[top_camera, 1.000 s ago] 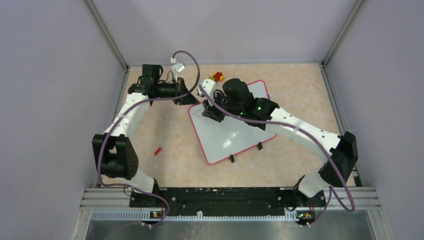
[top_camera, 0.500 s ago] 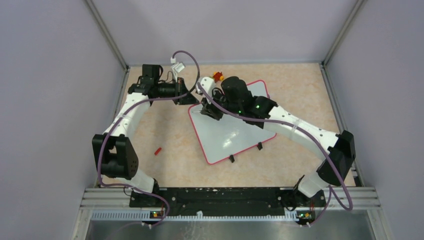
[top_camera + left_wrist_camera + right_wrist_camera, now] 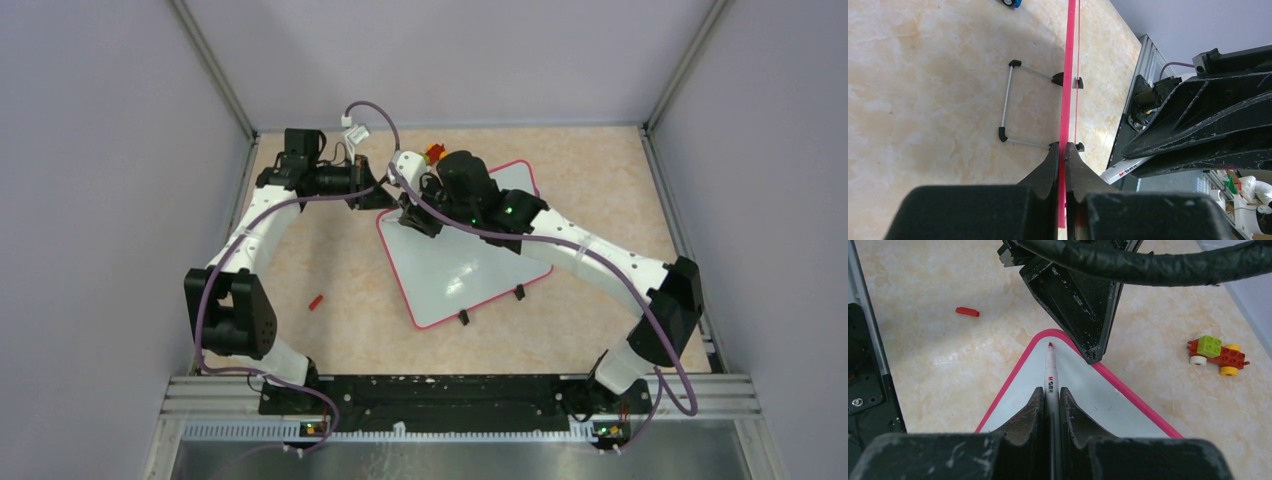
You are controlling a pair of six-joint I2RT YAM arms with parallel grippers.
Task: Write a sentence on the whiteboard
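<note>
Whiteboard [image 3: 470, 270] with a pink-red rim sits askew at the middle of the table [image 3: 600, 180], two black clips on its near edge. The left fingers [image 3: 1048, 172] are pinched shut on the rim at the far left corner. The right fingers [image 3: 1030, 412] clamp a white marker [image 3: 1050, 377], its red tip over that same corner; whether it touches the surface cannot be told. A red cap [image 3: 316, 301] lies well left of the board, and a brick toy car [image 3: 1215, 351] lies beyond its far edge.

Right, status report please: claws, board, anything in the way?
Left claw shut on board corner. Right claw shut on marker, tip by that corner. No writing visible. Toy car, cap clear.
</note>
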